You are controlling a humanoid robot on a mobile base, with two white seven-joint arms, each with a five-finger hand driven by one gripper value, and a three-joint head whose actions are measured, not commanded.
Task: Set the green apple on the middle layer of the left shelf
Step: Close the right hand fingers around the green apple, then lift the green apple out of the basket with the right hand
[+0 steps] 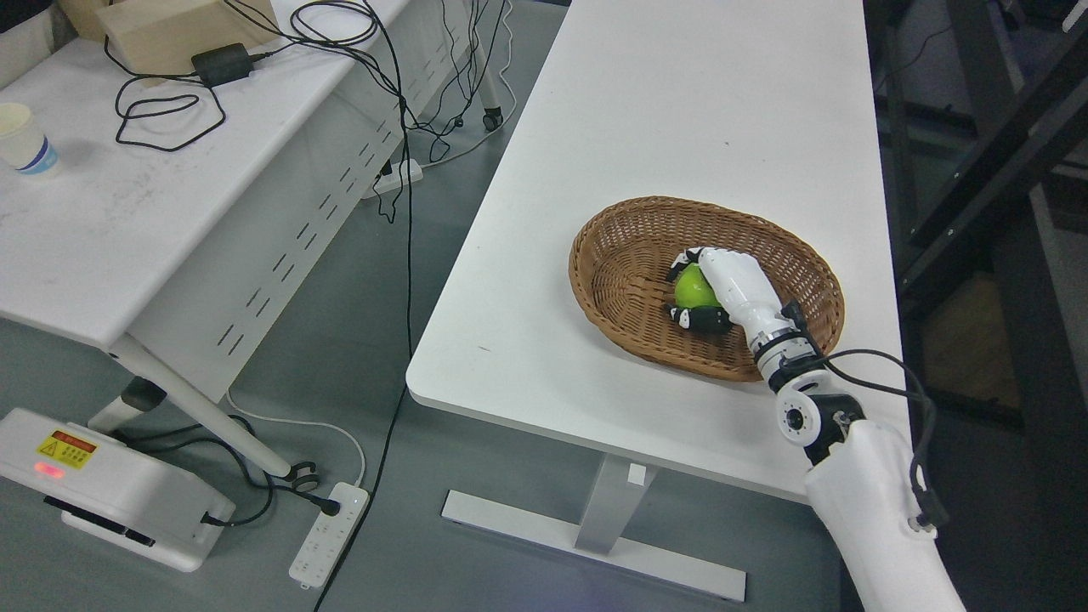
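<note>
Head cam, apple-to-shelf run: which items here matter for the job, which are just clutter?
Job:
- green apple, in the wicker basket
- right hand, fingers wrapped round the apple
- no shelf in view

Clutter:
- paper cup, black power adapter and cardboard box on the left table
- power strip on the floor

The head camera is looking steeply down from above the right arm [867, 501], which is entering at the lower right. It is facing a white table [680, 110] running away toward the top edge, with the basket [629, 255] near. A second table [127, 221] and floor are filling the left.
</note>
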